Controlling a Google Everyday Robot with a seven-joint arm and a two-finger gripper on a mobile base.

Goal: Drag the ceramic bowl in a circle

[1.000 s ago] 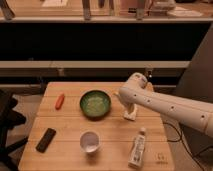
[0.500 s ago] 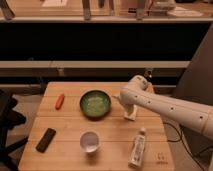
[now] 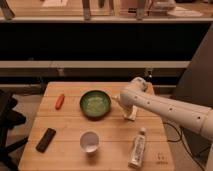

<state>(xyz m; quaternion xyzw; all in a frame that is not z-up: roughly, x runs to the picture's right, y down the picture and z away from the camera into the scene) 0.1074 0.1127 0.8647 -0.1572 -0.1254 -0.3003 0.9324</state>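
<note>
The ceramic bowl [image 3: 95,104], round, dark green with a paler speckled inside, sits on the wooden table [image 3: 70,130] near its middle back. My white arm reaches in from the right, and the gripper [image 3: 129,115] hangs down just to the right of the bowl, close above the tabletop. It stands beside the bowl with a small gap, not touching it.
A small white cup [image 3: 90,141] stands in front of the bowl. A red-orange carrot-like object [image 3: 60,101] lies at the left back. A black flat device [image 3: 46,139] lies at the front left. A white tube [image 3: 137,147] lies at the front right.
The arm has shifted slightly down. The bowl has not moved.
</note>
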